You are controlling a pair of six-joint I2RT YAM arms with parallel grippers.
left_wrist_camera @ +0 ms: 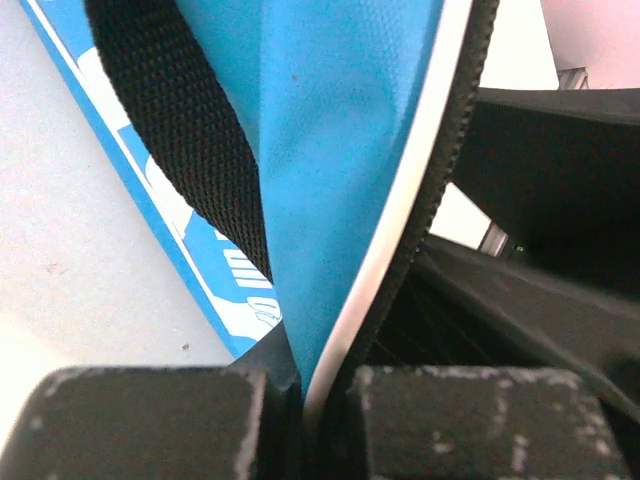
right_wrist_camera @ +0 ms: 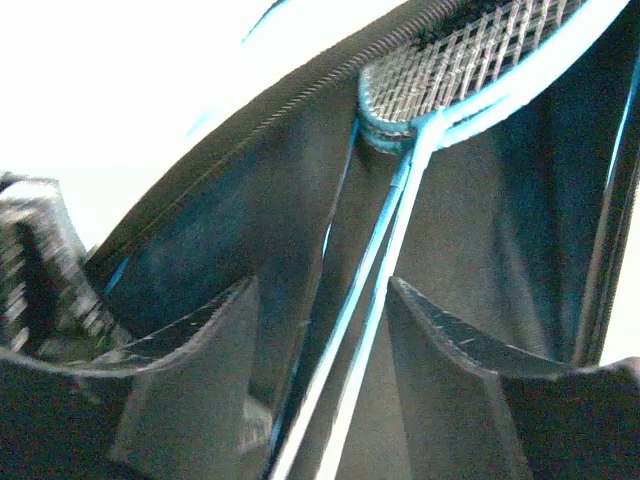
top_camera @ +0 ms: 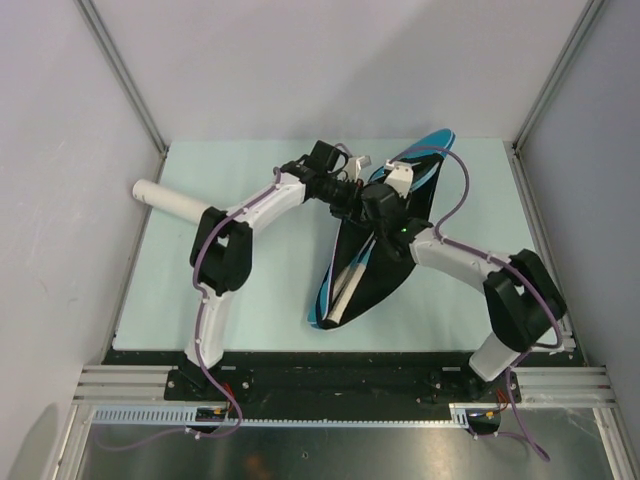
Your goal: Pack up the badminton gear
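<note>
The left pincer (left_wrist_camera: 305, 395) is clenching the blue flap edge of the bag (top_camera: 345, 290), holding it open. The bag is lying with its long axis running from 7 to 1 o'clock. The right pincer (right_wrist_camera: 320, 330), released, is straddling the shafts of the rackets (right_wrist_camera: 385, 240) inside the bag, along that same axis, and looks the nearer one to seat them.

Open blue bag (top_camera: 368, 278) holds rackets (right_wrist_camera: 450, 55); white tube (top_camera: 172, 199) left

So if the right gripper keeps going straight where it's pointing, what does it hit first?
Most likely the racket shafts, which run between the open jaws of the right gripper inside the bag. Beyond them is the strung racket head. Depth is hard to judge.
</note>
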